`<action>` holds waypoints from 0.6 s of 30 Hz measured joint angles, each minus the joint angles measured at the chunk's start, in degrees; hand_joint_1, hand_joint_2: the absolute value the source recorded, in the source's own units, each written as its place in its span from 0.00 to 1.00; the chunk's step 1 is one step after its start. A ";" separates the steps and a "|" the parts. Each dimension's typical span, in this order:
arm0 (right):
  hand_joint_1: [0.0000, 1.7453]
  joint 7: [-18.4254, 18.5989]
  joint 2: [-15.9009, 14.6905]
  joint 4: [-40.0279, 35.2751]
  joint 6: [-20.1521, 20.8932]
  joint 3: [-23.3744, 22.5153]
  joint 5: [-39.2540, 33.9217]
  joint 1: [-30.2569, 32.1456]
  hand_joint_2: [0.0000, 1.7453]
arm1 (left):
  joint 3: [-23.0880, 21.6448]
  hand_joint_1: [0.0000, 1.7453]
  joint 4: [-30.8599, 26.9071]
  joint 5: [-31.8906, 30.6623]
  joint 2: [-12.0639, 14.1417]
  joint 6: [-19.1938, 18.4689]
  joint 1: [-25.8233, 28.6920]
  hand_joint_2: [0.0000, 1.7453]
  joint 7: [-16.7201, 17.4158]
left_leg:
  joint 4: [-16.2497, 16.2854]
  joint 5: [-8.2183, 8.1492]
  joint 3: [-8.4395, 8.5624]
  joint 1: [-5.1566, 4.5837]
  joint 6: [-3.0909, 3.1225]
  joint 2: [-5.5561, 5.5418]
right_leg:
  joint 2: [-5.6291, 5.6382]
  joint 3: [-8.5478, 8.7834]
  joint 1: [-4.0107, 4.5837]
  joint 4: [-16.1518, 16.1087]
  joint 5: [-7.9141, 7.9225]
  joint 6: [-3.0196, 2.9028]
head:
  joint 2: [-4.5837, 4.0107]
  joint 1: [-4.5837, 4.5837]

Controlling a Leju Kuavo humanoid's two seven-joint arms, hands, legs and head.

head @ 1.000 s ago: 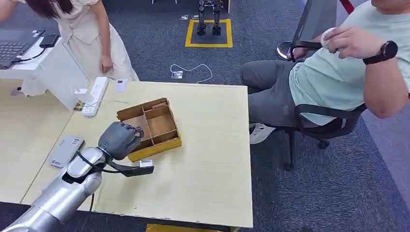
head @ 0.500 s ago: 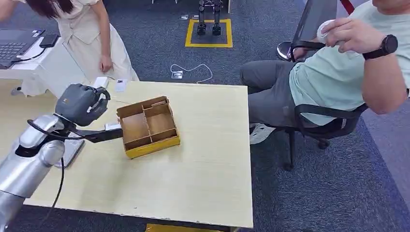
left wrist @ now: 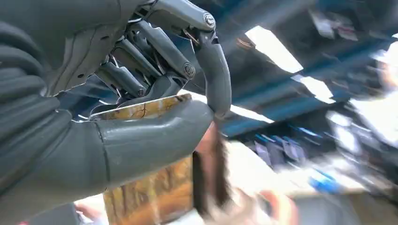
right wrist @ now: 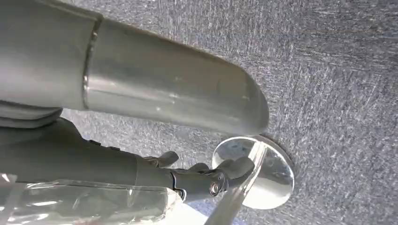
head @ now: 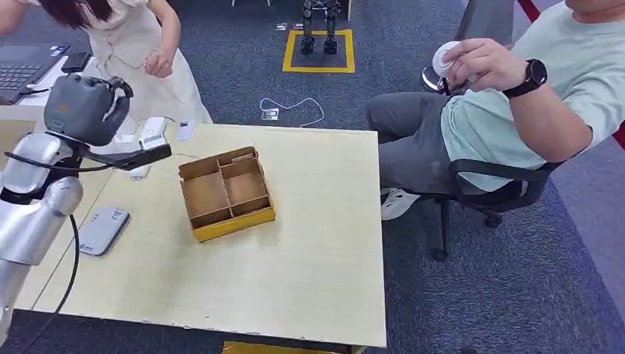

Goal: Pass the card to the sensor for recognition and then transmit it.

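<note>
Left wrist view: left hand (left wrist: 141, 108) pinches the thin brown wooden card (left wrist: 145, 187) (right hand (right wrist: 206, 176) hangs slack, holding nothing); it is raised away from the grey rectangular sensor (head: 102, 229).

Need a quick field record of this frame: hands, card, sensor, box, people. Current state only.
left hand: raised above the table's far left corner, fingers curled in
card: pinched between thumb and fingers in the left wrist view
right hand: hanging over carpet, fingers loosely apart, holds nothing
sensor: flat grey device on the table's left side, nothing on it
wooden box: divided tray mid-table, apart from the hand
table: light wood
people: seated person right; standing person far left
</note>
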 joint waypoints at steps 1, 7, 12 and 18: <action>0.00 0.28 0.04 0.00 0.04 0.15 0.17 -0.23 0.00 | 0.00 1.00 2.20 -0.85 -0.92 1.09 -1.44 1.00 0.35 | 0.00 0.03 0.01 0.00 0.02 0.01 | 0.02 0.00 0.00 0.00 0.02 -0.02 | 0.00 0.02; 0.00 0.59 0.22 0.00 0.09 0.54 0.67 -0.73 0.00 | 0.00 1.00 8.55 -2.50 -3.95 3.16 -4.96 1.00 1.17 | 0.01 0.03 0.01 0.00 0.01 0.04 | 0.07 -0.01 0.00 0.00 0.03 -0.03 | -0.02 0.00; 0.00 1.40 0.59 0.00 0.50 1.38 1.90 -1.50 0.00 | 0.09 1.00 16.04 -7.89 -6.07 7.23 -8.27 1.00 5.18 | 0.01 0.03 0.00 0.01 0.01 0.03 | 0.05 -0.04 0.00 0.00 0.02 -0.03 | 0.00 0.00; 0.00 1.90 1.18 0.00 0.52 2.42 2.45 -2.16 0.00 | 0.42 1.00 23.88 -10.00 -8.41 10.24 -10.69 1.00 6.12 | 0.01 0.04 0.00 0.00 0.00 0.03 | 0.06 -0.02 0.00 0.02 0.03 -0.03 | 0.00 0.00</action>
